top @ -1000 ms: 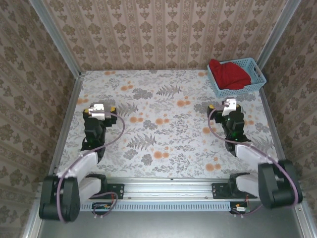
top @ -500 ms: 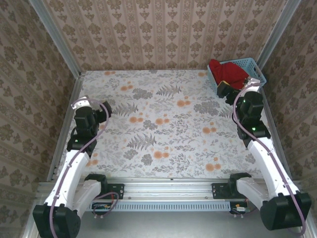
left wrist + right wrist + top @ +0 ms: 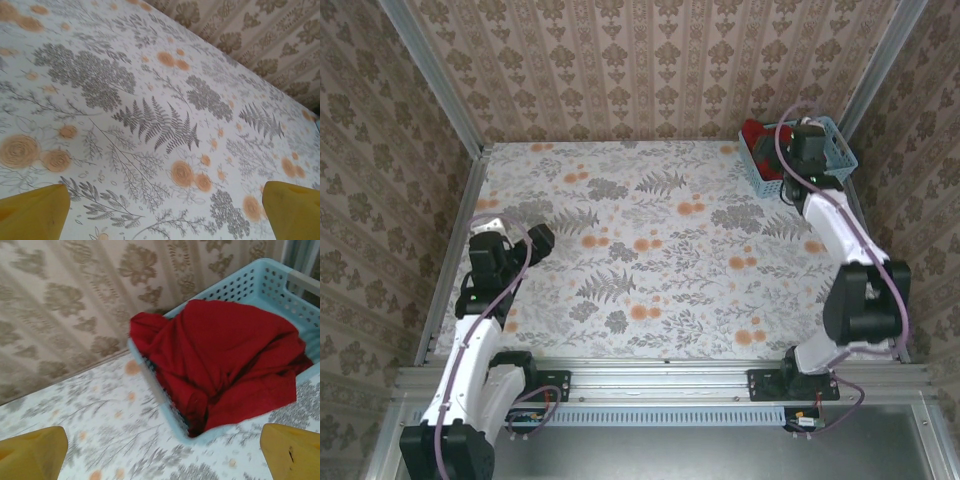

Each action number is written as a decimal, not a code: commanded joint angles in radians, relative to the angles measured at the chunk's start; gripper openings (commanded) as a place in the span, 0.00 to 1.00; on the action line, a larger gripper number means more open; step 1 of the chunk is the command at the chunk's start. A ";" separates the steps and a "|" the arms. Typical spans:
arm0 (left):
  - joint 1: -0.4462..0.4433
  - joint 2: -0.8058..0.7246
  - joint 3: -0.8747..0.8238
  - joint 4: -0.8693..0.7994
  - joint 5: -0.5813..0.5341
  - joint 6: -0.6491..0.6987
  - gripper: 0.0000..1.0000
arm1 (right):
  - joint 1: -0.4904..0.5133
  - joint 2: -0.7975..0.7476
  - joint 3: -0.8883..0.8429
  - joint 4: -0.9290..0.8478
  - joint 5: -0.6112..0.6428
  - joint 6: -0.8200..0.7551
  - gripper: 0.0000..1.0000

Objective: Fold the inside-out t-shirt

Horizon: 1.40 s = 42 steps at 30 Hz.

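Right gripper (image 3: 162, 454) jaws spread wide, holding nothing. Red t-shirt (image 3: 225, 360) lay bunched in the blue basket (image 3: 250, 282), just ahead of it. Left gripper (image 3: 162, 214) also spread, above the floral table (image 3: 150, 75).

Top view: the right arm's black wrist (image 3: 810, 150) sits over the light-blue perforated plastic basket (image 3: 847, 160) and hides most of the crumpled red cloth t-shirt (image 3: 756, 134) inside it (a red patch shows at the basket's left end). Right wrist view: the basket's right end is cut off by the frame and its near wall is blurred. Collar and sleeves can't be told apart in the heap. The right gripper (image 3: 162, 455) has its yellow fingertips (image 3: 35, 452) cropped at the bottom corners.
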 commanded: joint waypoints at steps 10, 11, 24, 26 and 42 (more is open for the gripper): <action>0.004 0.023 -0.037 0.066 0.087 0.027 1.00 | -0.056 0.514 0.542 -0.297 0.175 0.008 1.00; 0.004 0.031 -0.037 0.073 0.090 0.026 1.00 | -0.056 0.551 0.583 -0.319 0.179 0.009 1.00; 0.002 0.121 -0.043 0.155 0.105 0.023 1.00 | -0.063 0.984 1.192 -0.713 0.121 0.094 0.99; 0.003 0.125 -0.042 0.154 0.102 0.028 1.00 | -0.066 1.020 1.234 -0.739 0.113 0.112 0.98; 0.004 0.107 -0.036 0.147 0.104 0.011 1.00 | -0.056 0.920 1.233 -0.676 0.055 0.091 0.12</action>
